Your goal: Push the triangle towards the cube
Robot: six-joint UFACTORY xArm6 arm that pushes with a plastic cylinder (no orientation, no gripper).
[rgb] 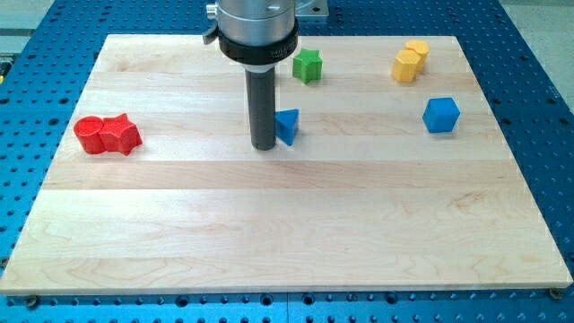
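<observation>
A blue triangle block [288, 126] lies near the board's upper middle. My tip [264, 145] stands right against the triangle's left side, touching or nearly touching it. The rod hides the triangle's left edge. A blue cube [440, 115] sits well off to the view's right of the triangle, at about the same height in the view.
A green star block [308, 65] sits above and to the right of the triangle. Two yellow blocks [410, 61] sit together at the upper right. Two red blocks [107, 135] sit together at the left. The wooden board [287, 233] lies on a blue perforated table.
</observation>
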